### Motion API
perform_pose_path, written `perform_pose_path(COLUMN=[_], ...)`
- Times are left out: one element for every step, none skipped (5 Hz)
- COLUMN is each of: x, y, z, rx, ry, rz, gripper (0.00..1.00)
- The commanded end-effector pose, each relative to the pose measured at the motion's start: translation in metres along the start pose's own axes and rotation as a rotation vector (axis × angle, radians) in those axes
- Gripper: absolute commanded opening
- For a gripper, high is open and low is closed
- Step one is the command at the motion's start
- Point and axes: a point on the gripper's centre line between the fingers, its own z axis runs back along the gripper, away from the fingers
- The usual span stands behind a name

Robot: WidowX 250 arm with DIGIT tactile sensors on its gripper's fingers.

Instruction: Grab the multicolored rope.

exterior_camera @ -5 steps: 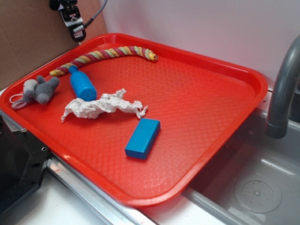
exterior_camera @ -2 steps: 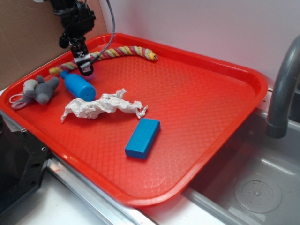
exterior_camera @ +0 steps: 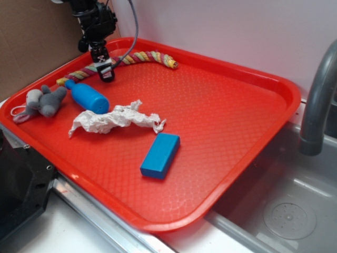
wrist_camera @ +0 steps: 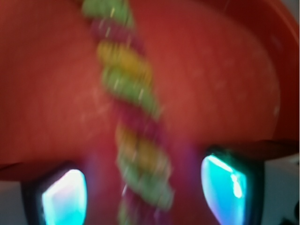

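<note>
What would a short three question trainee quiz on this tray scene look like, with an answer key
1. True or false: the end effector is open, with the multicolored rope running between its fingers.
2. Which object on the red tray lies nearest the camera? A) blue block B) blue bottle C) grey toy mouse
3. Fill in: the crumpled white paper lies between the blue bottle and the blue ____.

Key: 1 true; 2 A; 3 block.
</note>
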Motion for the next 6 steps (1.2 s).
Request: perform_pose_path(x=[0.018,0.017,0.014,0.012,0.019,0.03], y=[-0.01,-0.017,-0.02,-0.045,-0.084,-0.102], z=[0.0,0.005,0.015,0.04,0.091,0.142], rx=[-0.031,-0.075,-0.123,-0.047,0.0,-0.004], ry=[-0.022,-0.019,-0.013,-0.003,-0.042,-0.086], rz=[-0.054,-0.045,-0.058,-0.111,-0.1,-0.024], gripper=[0.0,0.0,0.0,0.0,0.0,0.0])
